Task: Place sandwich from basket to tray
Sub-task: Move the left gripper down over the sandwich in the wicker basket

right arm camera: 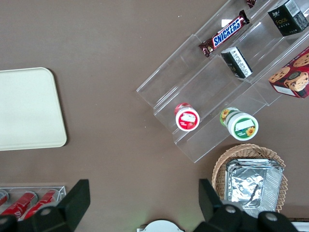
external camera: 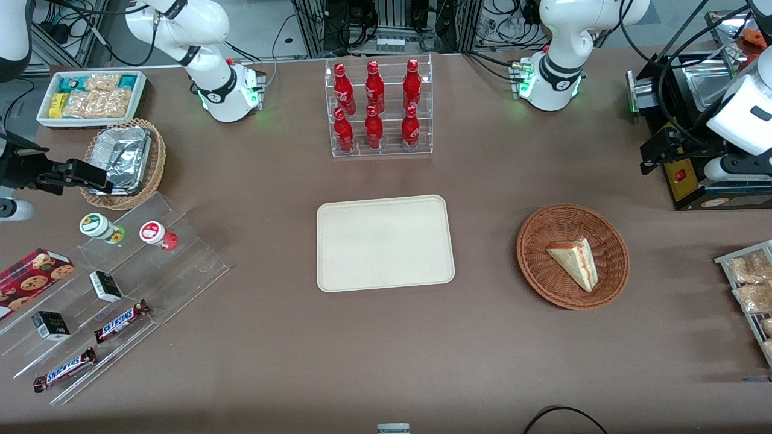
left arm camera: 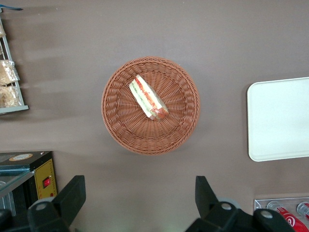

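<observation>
The sandwich [external camera: 576, 262] [left arm camera: 147, 98], a pale bread wedge with red and green filling along its cut edge, lies in the round reddish-brown wicker basket [external camera: 531, 241] [left arm camera: 120, 125]. The cream rectangular tray [external camera: 384, 243] [left arm camera: 280, 118] [right arm camera: 26, 108] sits bare beside the basket, toward the parked arm's end. My left gripper [external camera: 654, 158] [left arm camera: 140, 191] hangs high above the table, farther from the front camera than the basket. It is open, its two black fingers [left arm camera: 72, 193] spread wide with only bare tabletop between them.
A clear rack of red bottles [external camera: 379, 108] stands farther back than the tray. A black machine [external camera: 693, 175] and a wire rack of snack packets [external camera: 748, 289] flank the basket at the working arm's end. A stepped acrylic display [external camera: 120, 289] and foil-lined wicker basket [external camera: 123, 163] sit at the parked arm's end.
</observation>
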Controlling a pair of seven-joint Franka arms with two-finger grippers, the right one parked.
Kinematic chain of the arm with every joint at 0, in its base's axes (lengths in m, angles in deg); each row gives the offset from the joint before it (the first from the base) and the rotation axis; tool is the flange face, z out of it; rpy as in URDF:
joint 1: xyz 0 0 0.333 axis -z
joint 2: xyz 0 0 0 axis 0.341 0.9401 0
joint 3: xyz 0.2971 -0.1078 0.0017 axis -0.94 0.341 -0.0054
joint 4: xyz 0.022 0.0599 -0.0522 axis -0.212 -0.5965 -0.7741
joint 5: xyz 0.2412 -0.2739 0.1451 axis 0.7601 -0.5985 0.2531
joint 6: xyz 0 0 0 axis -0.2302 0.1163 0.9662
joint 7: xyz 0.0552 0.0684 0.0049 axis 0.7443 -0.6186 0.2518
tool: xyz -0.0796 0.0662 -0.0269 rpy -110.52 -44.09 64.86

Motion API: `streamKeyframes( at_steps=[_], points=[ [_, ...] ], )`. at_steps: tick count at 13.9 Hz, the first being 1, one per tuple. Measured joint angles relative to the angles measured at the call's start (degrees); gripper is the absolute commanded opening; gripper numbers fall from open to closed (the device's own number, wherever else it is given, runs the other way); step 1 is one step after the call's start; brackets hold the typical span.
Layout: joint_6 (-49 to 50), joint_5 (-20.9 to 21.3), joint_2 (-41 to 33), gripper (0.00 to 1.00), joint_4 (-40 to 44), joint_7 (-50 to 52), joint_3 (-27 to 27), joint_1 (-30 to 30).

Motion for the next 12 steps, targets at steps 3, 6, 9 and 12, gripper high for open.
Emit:
streamKeyframes(
  at_steps=[3,6,9,12],
  points=[
    [-0.03,0.01,-0.01,1.0,0.02,0.0,-0.01,-0.04],
    [-0.09,0.24,0.2,1.0,-0.77,0.0,-0.14,-0.12],
    [-6.41,2.02,0.62,1.0,-7.2,1.29,-0.2,-0.23],
    [-18.81,2.31,0.69,1.0,-18.07,5.78,-0.18,-0.23]
  ],
)
